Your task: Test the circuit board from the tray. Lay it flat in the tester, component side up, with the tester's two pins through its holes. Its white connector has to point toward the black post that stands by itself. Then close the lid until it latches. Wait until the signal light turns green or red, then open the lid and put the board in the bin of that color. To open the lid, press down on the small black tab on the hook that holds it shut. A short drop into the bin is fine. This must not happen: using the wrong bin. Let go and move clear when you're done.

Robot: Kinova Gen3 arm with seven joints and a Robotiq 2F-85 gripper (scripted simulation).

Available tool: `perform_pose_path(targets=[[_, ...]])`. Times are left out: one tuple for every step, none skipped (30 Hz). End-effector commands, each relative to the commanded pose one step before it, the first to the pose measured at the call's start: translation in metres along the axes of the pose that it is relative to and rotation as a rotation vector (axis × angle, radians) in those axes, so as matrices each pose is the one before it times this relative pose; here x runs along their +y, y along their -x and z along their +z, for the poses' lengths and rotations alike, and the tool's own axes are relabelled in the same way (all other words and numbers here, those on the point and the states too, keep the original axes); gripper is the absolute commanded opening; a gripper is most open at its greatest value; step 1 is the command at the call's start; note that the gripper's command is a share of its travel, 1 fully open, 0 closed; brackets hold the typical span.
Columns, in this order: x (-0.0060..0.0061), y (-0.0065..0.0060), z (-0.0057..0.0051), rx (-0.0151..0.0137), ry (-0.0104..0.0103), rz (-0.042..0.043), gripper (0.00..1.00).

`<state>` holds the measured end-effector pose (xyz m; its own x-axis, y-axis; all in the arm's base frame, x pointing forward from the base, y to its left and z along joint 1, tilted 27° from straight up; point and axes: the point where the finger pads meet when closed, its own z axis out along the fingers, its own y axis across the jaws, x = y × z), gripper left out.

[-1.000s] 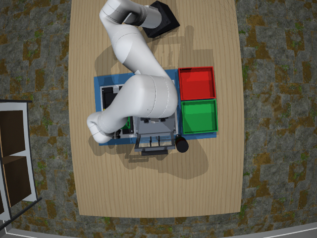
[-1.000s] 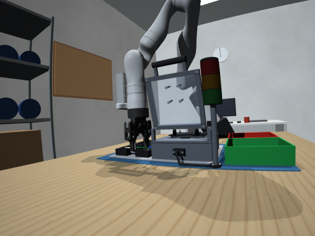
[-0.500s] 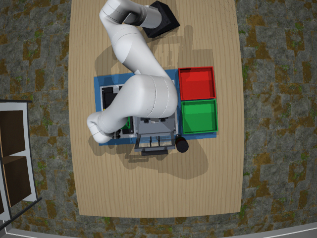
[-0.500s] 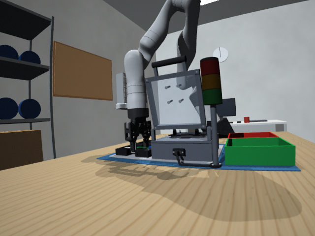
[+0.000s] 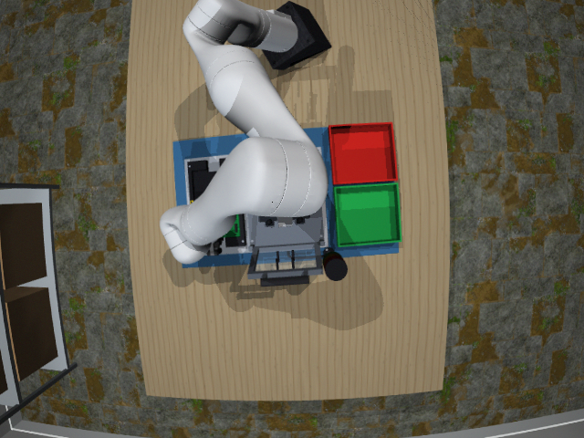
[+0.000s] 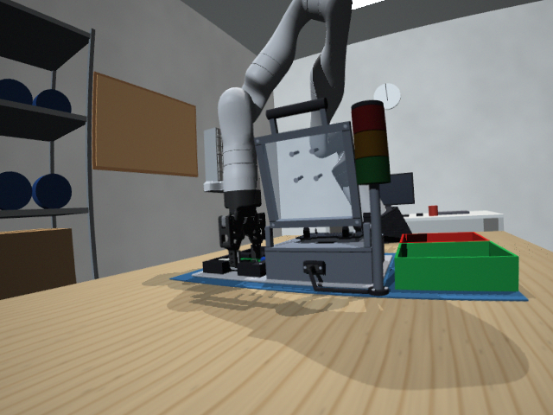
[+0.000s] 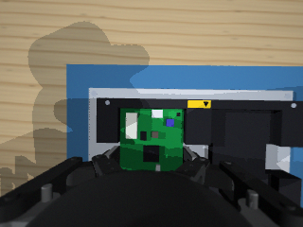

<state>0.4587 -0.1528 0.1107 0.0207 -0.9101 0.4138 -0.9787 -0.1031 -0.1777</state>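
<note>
The green circuit board [image 5: 233, 228] [image 6: 248, 258] [image 7: 152, 139] lies flat in the black tray [image 5: 200, 176] [image 6: 216, 265] [image 7: 108, 124], component side up, its white connector near one edge. The tester [image 5: 285, 235] [image 6: 319, 264] stands with its clear-windowed lid [image 5: 286, 276] [image 6: 308, 222] raised. The red bin [image 5: 363, 152] [image 6: 441, 235] and green bin [image 5: 368, 214] [image 6: 456, 272] sit side by side; the signal light [image 5: 335, 265] [image 6: 371, 143] is unlit.

Scarcely any change to see across the last second, the arm's pose matching in the top and exterior views, any shift of the gripper [image 6: 244, 264] [image 7: 151, 158] at left perhaps too slight to make out among the dark parts
</note>
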Motion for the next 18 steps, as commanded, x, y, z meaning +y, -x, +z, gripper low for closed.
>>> perform_pose_path(targets=[[-0.00043, 0.00001, -0.00046, -0.00017, -0.00129, 0.00001, 0.83], [0.00000, 0.00000, 0.00000, 0.00000, 0.00000, 0.00000, 0.83], [0.00000, 0.00000, 0.00000, 0.00000, 0.00000, 0.00000, 0.83], [0.00000, 0.00000, 0.00000, 0.00000, 0.00000, 0.00000, 0.83], [0.00000, 0.00000, 0.00000, 0.00000, 0.00000, 0.00000, 0.80], [0.00000, 0.00000, 0.00000, 0.00000, 0.00000, 0.00000, 0.80], [0.00000, 0.00000, 0.00000, 0.00000, 0.00000, 0.00000, 0.80], [0.00000, 0.00000, 0.00000, 0.00000, 0.00000, 0.00000, 0.80], [0.00000, 0.00000, 0.00000, 0.00000, 0.00000, 0.00000, 0.80], [0.00000, 0.00000, 0.00000, 0.00000, 0.00000, 0.00000, 0.80], [0.00000, 0.00000, 0.00000, 0.00000, 0.00000, 0.00000, 0.80], [0.00000, 0.00000, 0.00000, 0.00000, 0.00000, 0.00000, 0.80], [0.00000, 0.00000, 0.00000, 0.00000, 0.00000, 0.00000, 0.80], [0.00000, 0.00000, 0.00000, 0.00000, 0.00000, 0.00000, 0.80], [0.00000, 0.00000, 0.00000, 0.00000, 0.00000, 0.00000, 0.80], [0.00000, 0.00000, 0.00000, 0.00000, 0.00000, 0.00000, 0.80], [0.00000, 0.00000, 0.00000, 0.00000, 0.00000, 0.00000, 0.80], [0.00000, 0.00000, 0.00000, 0.00000, 0.00000, 0.00000, 0.80]])
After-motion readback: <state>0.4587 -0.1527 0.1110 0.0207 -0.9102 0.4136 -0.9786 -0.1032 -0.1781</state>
